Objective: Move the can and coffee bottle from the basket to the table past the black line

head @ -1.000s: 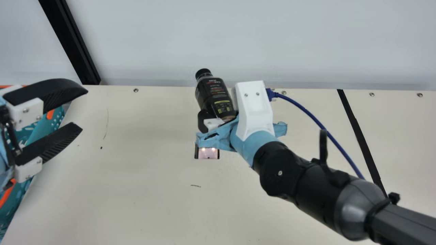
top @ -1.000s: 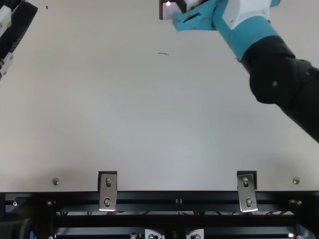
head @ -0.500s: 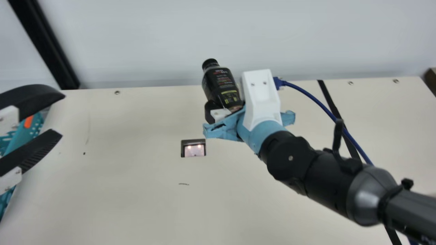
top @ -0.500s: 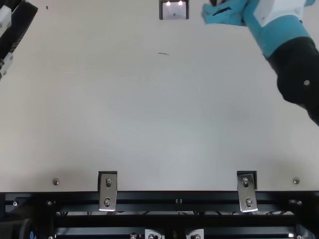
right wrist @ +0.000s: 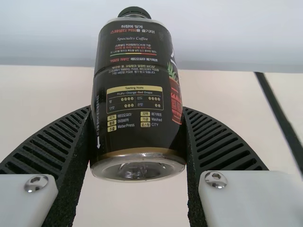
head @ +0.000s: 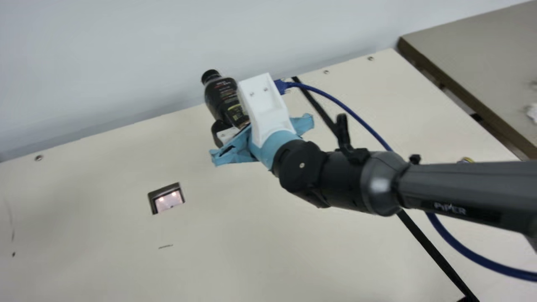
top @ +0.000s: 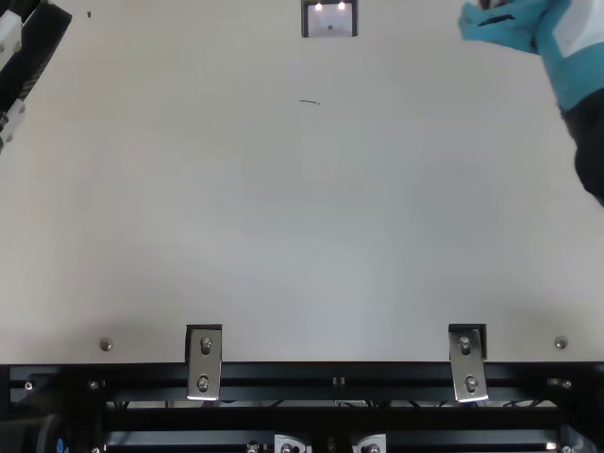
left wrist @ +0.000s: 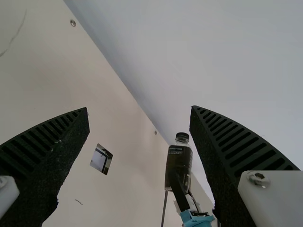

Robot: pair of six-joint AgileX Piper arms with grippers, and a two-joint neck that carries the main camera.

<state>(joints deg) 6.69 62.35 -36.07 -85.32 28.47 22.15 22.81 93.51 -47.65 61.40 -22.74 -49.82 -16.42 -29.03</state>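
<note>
We had a dark brown coffee bottle with a black screw cap and a printed black label in our right gripper, toward eleven o'clock in the main view. It leaned, with its cap pointing toward eleven, over the smooth cream counter. In the right wrist view, the two ribbed black fingers of the right gripper pressed against opposite sides of the bottle.

The long, straight black line ran from between twelve and one down to four o'clock, and our bottle was on its nine-o'clock side, not past it. Our dark grey right arm came in from three, near a thick blue cable.

At ten o'clock in the top view was our left gripper. In its own wrist view, the left gripper stood wide, with nothing clasped.

A small dark-framed rectangle with two bright spots lay at eight o'clock in the main view, and a grey-brown surface at two, beyond the counter's edge.
</note>
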